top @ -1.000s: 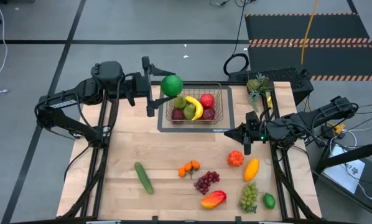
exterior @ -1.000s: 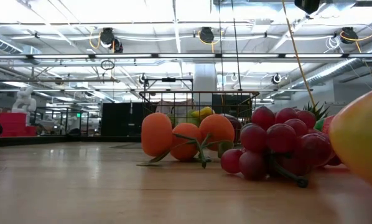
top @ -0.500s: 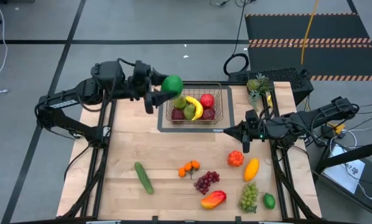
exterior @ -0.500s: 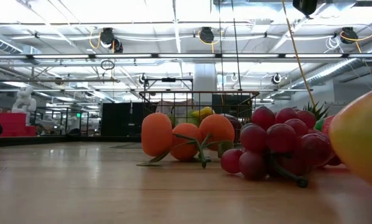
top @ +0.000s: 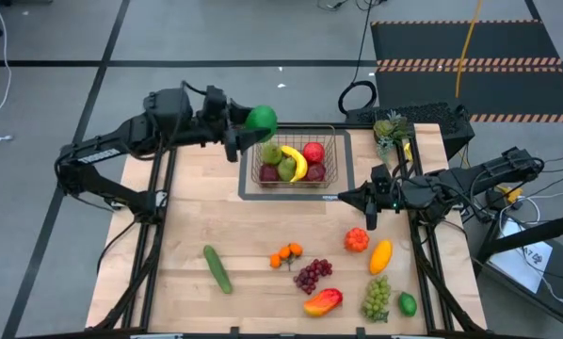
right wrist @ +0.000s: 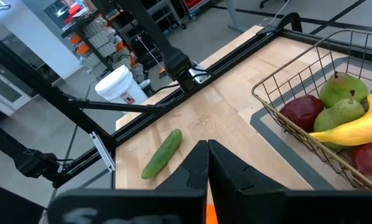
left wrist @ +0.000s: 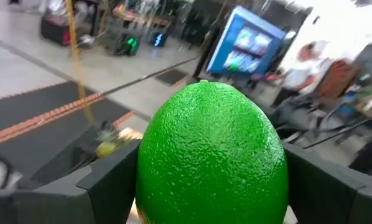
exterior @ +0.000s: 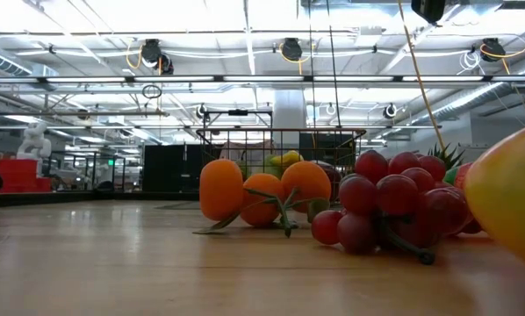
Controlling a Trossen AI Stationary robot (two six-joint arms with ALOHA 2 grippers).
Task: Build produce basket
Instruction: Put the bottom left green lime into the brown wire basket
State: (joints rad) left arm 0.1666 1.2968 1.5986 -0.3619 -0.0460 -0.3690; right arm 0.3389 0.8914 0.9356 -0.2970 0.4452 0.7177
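Green and round, a lime (top: 261, 118) sits clamped in the left hand (top: 244, 132), raised just beside the left rim of the wire basket (top: 329, 134). The basket stands at the back of the wooden tabletop (top: 187, 226) with pears, a banana (top: 294, 161) and red apples inside. Right of it, the right hand (top: 342, 197) hovers with fingers pressed together, empty. Cucumber (top: 217, 268), oranges (top: 285, 254) and purple grapes (top: 312, 275) lie along the front.

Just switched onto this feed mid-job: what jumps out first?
The left gripper holds a big green lime at the far-left corner of the basket, which already contains pears, a banana and red fruit. The right gripper, shut and empty, hovers just in front of the basket, with more produce lying nearer on the table.
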